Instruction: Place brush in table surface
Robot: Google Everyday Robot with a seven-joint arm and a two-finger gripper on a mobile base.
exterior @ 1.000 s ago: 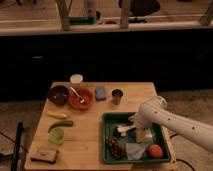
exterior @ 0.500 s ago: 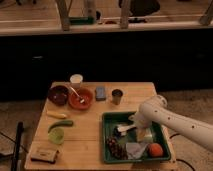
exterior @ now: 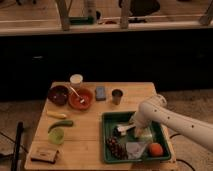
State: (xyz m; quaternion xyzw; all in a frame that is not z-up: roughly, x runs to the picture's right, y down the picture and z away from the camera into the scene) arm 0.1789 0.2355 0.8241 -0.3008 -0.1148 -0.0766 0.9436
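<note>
The light tan wooden table surface (exterior: 90, 137) fills the lower middle of the camera view. A green tray (exterior: 111, 151) sits on its right part. My white arm comes in from the right and bends down into the tray. My gripper (exterior: 132, 129) is low over the tray's middle. A slim white handle with a dark end, the brush (exterior: 121, 130), lies in the tray right at the gripper's tip, pointing left. I cannot tell whether the gripper holds it.
In the tray are a dark clump (exterior: 116, 147), a pale wrapper (exterior: 134, 149) and an orange (exterior: 156, 148). On the table are a dark bowl (exterior: 58, 95), an orange bowl with a spoon (exterior: 81, 99), a white cup (exterior: 76, 80), a metal cup (exterior: 117, 96), a banana (exterior: 56, 114), a cucumber (exterior: 61, 123) and a green cup (exterior: 56, 135).
</note>
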